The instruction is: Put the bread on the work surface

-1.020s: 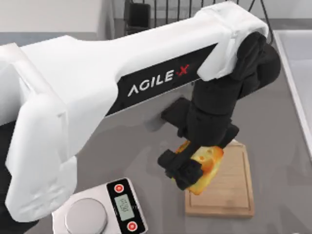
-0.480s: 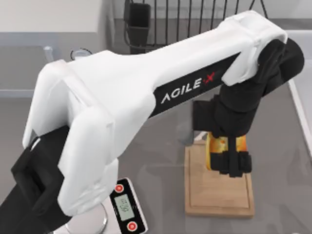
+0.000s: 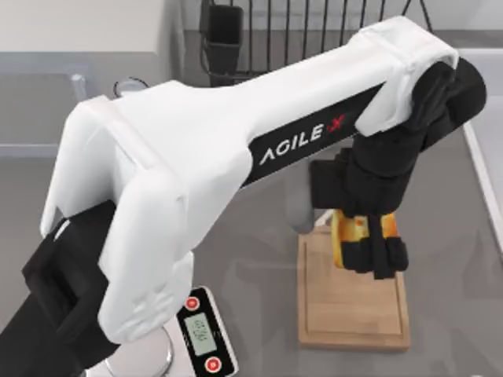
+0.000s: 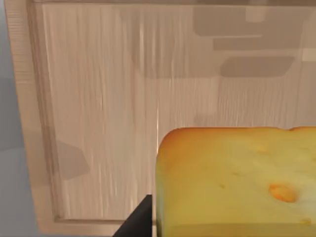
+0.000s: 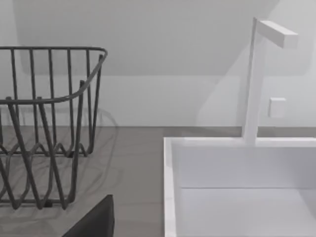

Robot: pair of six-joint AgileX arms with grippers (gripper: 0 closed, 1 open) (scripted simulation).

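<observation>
Silver-and-black digital scale point(image 3: 200, 334) at our grey tabletop's point(image 3: 259, 259) near edge. Light-wood grooved cutting board point(image 3: 354, 306) beside it; our left gripper point(image 3: 368, 250) clamps the golden-yellow bread chunk point(image 3: 346, 239) above its far end. Dark wire rack point(image 5: 44, 123), white sink point(image 5: 237, 168) behind.

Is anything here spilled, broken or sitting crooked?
Nothing stands out. The left gripper holds the bread over the wooden cutting board, which lies square on the table. The digital scale sits flat nearby, and the wire rack and white sink look intact.
</observation>
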